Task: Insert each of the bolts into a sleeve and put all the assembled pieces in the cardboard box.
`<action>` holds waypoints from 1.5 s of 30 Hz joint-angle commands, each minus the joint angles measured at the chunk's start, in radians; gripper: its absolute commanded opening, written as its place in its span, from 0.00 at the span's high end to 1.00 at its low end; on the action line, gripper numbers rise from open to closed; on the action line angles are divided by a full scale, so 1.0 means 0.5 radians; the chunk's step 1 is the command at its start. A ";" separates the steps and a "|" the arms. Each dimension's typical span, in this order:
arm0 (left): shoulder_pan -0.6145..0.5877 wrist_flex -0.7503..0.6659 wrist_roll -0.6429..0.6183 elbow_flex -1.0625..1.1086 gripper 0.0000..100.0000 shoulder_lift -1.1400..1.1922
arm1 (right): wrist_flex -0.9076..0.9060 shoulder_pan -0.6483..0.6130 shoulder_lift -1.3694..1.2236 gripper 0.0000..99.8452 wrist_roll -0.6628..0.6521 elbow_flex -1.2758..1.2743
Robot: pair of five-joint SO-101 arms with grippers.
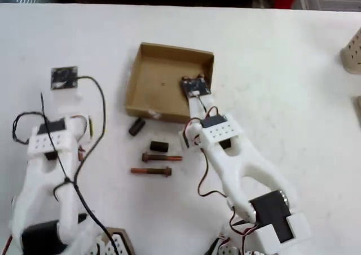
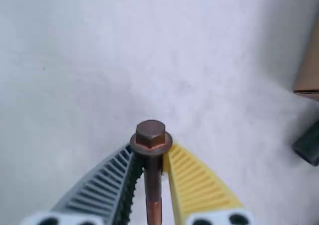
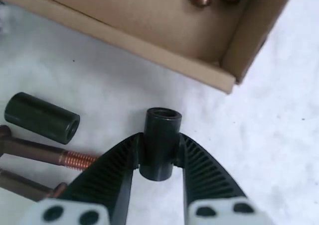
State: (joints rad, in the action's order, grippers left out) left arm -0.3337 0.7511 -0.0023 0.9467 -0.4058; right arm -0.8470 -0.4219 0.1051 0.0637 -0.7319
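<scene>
The left gripper (image 2: 150, 153) pinched a bolt (image 2: 151, 134) lengthwise, head pointing beyond its tips; the right gripper (image 3: 159, 141) clamped a sleeve (image 3: 162, 123) likewise, bore apparently facing the nearby cardboard box (image 3: 149, 48)

The bolt (image 2: 151, 140) is shiny coppery metal. The sleeve (image 3: 160, 145) is smooth, matt black. The cardboard box (image 3: 124, 38) is dull and brown. The table (image 2: 99, 60) looks a bit rough.

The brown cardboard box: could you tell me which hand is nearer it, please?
Right. The right hand, gripping a black cylindrical sleeve, is close beside the brown cardboard box's wall; the left hand, gripping a copper hex bolt, is farther off.
</scene>
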 commanded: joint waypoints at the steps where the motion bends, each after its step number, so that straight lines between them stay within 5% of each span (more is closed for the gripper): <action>1: -0.029 -0.055 -0.018 0.080 0.98 -0.186 | 0.032 -0.011 0.164 0.98 -0.028 0.006; 11: -0.029 -0.058 -0.021 0.015 0.98 -0.029 | 0.397 -0.219 0.898 0.98 -0.025 -0.534; 21: -0.127 -0.055 -0.021 -0.080 0.98 0.063 | 1.257 -0.499 1.217 0.98 -0.012 -1.071; 31: -0.124 -0.058 -0.021 -0.080 0.98 0.063 | 2.585 -0.575 0.701 0.98 -0.009 -1.249; 45: -0.115 -0.061 -0.021 -0.083 0.98 0.054 | 4.773 -0.760 -0.667 0.98 -0.021 -1.200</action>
State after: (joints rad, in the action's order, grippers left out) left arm -0.3890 0.7434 -0.0008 0.9620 -0.3721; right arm 1.2935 -0.7672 -0.1158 0.0637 -1.3671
